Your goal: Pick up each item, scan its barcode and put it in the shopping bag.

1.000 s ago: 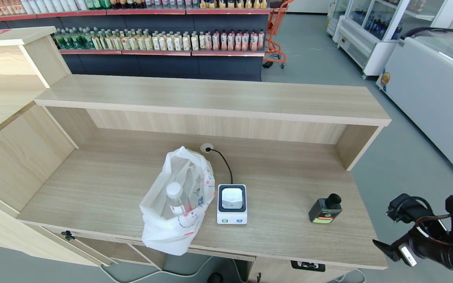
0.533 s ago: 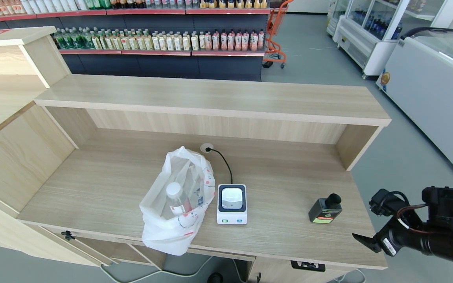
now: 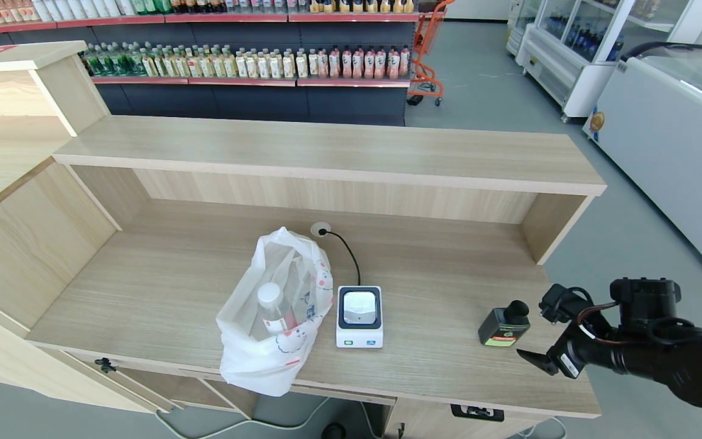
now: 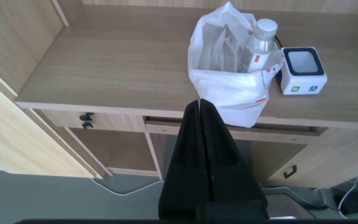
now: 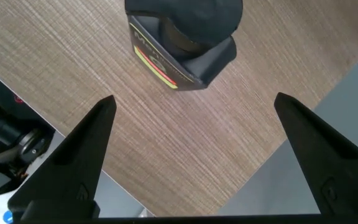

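Note:
A small dark bottle (image 3: 503,325) with a black cap and a red-green label stands on the right side of the wooden counter (image 3: 424,268); the right wrist view shows the dark bottle (image 5: 182,38) just beyond the fingertips. My right gripper (image 3: 537,335) hovers open beside it, a short way to its right. A white plastic shopping bag (image 3: 278,317) stands left of centre with a clear bottle (image 3: 272,308) inside. The white barcode scanner (image 3: 359,316) sits between bag and dark bottle. My left gripper (image 4: 201,107) is shut, held higher than the counter top, facing the shopping bag (image 4: 229,62).
A black cable (image 3: 345,250) runs from the scanner to a hole in the counter. A raised shelf (image 3: 326,152) closes the back, wooden side walls flank the counter. The counter's right edge (image 3: 576,360) lies under my right arm. Drawers (image 4: 185,127) sit below the front.
My right arm has moved left and forward over the counter's right edge, bringing the open gripper close to the dark bottle. Bag, scanner and bottle have not moved.

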